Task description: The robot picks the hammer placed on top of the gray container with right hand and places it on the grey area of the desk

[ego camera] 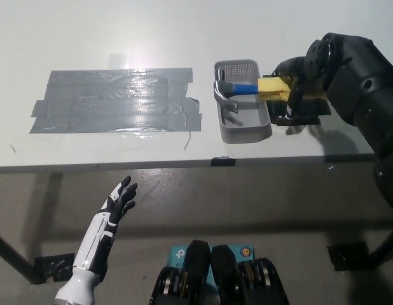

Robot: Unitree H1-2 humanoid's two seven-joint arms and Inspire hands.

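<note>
The hammer (247, 88) has a silver head, a blue neck and a yellow handle, and lies across the rim of the gray container (244, 130) on the right of the white desk. My black right hand (293, 79) covers the far end of the yellow handle, with its fingers curled over and under it. The hammer's head still rests over the container. The grey taped area (114, 101) lies to the left of the container with nothing on it. Below the desk's front edge at lower left, my white left hand (118, 201) rests with fingers spread.
A black patch (308, 115) lies on the desk just right of the container, under my right hand. The desk's front edge (184, 165) runs across the middle of the picture. A black marker (223, 161) sits on that edge below the container.
</note>
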